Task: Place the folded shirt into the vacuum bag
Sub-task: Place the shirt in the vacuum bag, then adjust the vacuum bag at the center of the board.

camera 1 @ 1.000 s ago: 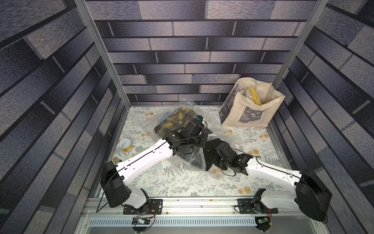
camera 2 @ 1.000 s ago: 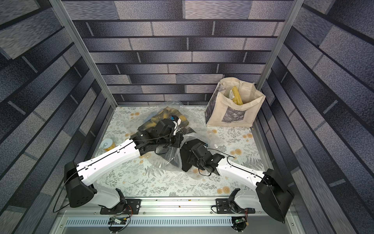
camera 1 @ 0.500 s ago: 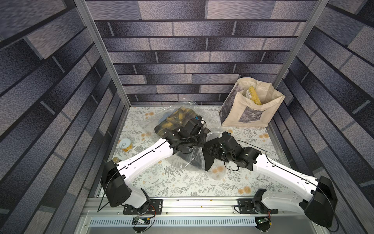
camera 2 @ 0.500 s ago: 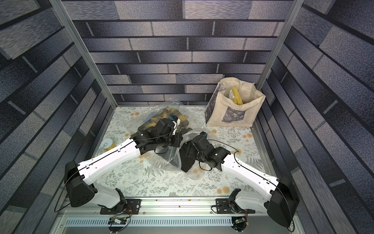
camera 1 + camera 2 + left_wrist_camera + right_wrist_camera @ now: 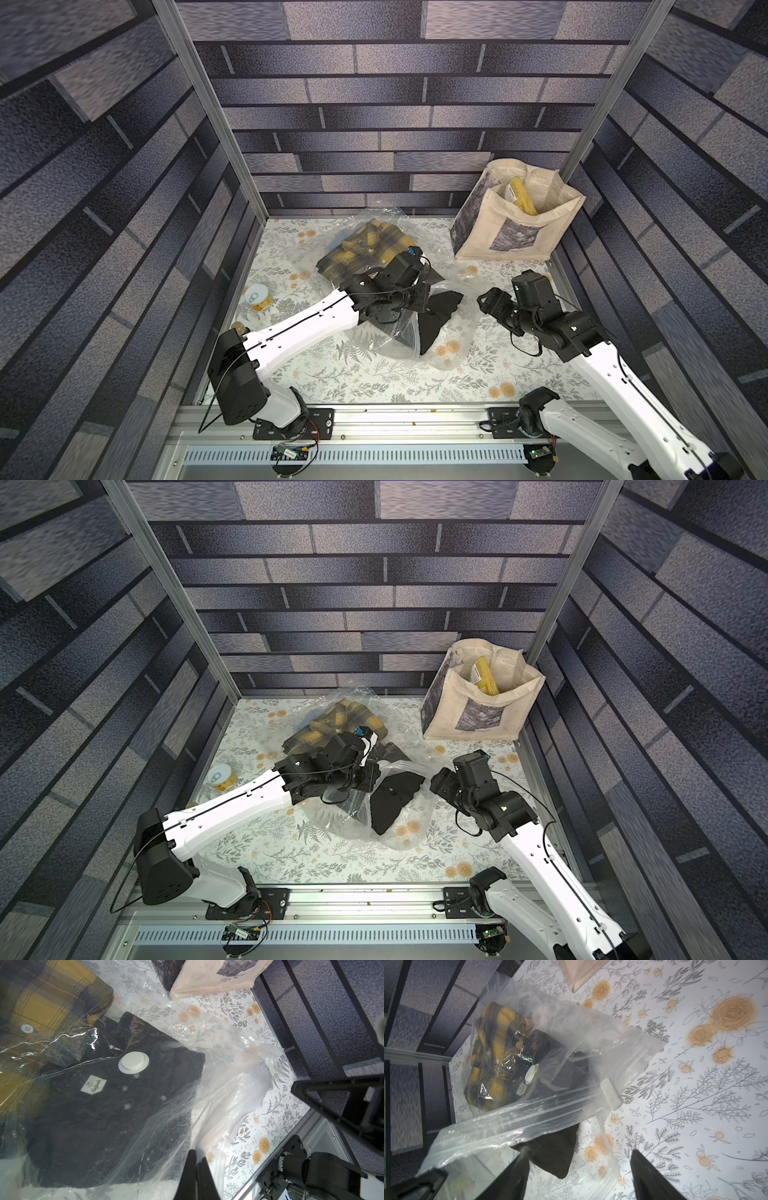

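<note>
Left wrist view: the left gripper (image 5: 197, 1157) had both fingers pressed together on a fold of vacuum bag (image 5: 228, 1088) film and held that top layer up at the mouth. The black shirt (image 5: 93, 1122) lay under the film, collar label up. The white valve cap (image 5: 133, 1062) sat on the plastic over its collar. The plaid shirt (image 5: 41, 1001) lay deeper in the bag, touching the black one. Right wrist view: the right gripper (image 5: 577, 1155) jaws stood wide apart with nothing gripped, clear of the plastic. The zip strip (image 5: 550, 1109) with its slider (image 5: 610, 1094) hung raised across the frame. One black shirt corner stuck out under the strip, resting on the bag's lower layer; the rest was inside. Both top views: the bag (image 5: 453, 349) (image 5: 407, 837) lay mid-table, closed end far, mouth near. The black shirt (image 5: 436, 311) (image 5: 395, 796) was at the mouth end, just right of the left gripper. The plaid shirt (image 5: 365, 245) was at the far end. The right gripper (image 5: 482, 299) hung just right of the bag, apart from it. The tote (image 5: 511, 237) stood upright far right, open, with a yellow packet (image 5: 519, 195) inside. A can (image 5: 257, 296) stood at the table (image 5: 332, 382) left edge, well apart from the bag.
</note>
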You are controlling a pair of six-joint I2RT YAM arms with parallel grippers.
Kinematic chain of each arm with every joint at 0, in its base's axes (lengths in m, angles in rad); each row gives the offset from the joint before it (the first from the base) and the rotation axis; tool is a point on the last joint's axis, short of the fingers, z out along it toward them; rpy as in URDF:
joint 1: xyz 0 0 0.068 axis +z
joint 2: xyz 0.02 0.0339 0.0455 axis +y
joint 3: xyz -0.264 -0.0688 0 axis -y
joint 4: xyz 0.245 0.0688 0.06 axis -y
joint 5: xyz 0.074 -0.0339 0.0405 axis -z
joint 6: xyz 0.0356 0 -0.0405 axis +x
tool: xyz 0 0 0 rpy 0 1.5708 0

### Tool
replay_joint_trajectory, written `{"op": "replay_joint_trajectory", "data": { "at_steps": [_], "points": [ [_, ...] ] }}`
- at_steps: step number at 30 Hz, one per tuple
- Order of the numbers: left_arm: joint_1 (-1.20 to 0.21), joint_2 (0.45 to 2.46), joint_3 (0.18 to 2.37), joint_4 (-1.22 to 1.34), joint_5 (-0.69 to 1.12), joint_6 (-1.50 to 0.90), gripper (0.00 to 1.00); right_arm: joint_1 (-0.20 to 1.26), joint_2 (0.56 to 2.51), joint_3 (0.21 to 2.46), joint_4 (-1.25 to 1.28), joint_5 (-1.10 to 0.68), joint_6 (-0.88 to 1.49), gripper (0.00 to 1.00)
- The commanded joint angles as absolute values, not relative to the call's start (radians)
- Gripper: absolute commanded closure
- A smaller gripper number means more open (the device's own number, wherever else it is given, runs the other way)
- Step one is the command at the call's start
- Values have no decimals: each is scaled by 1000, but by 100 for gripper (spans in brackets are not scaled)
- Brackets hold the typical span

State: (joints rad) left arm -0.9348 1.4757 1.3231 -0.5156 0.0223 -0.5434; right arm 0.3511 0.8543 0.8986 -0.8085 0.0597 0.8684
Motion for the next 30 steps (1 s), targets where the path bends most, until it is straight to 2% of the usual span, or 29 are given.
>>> {"op": "replay_joint_trajectory", "data": {
  "at_steps": [1, 4, 8, 15, 19, 21, 24, 30],
  "points": [
    [-958, 1455, 1305, -534, -6, -538, 100, 211, 875, 851, -808, -61, 825, 21],
    [-971, 1447, 1297, -535, -15, -542, 100, 124, 929, 789, -670, -175, 874, 22],
    [-983, 1442, 1290, -531, -18, -546, 100, 118, 981, 714, -482, -215, 1009, 23],
    [-1007, 1450, 1281, -539, -14, -546, 100, 117, 1044, 662, -343, -167, 1086, 28],
    [-1018, 1450, 1282, -551, -5, -548, 94, 118, 1074, 669, -327, -154, 1071, 32],
    [-1022, 1443, 1284, -560, 5, -551, 88, 118, 1089, 675, -327, -152, 1063, 35],
    [-1022, 1409, 1278, -578, 14, -558, 71, 117, 1091, 698, -372, -124, 1017, 35],
    [-999, 1313, 1243, -597, 8, -589, 43, 97, 1045, 769, -589, 9, 842, 23]
  ]
}}
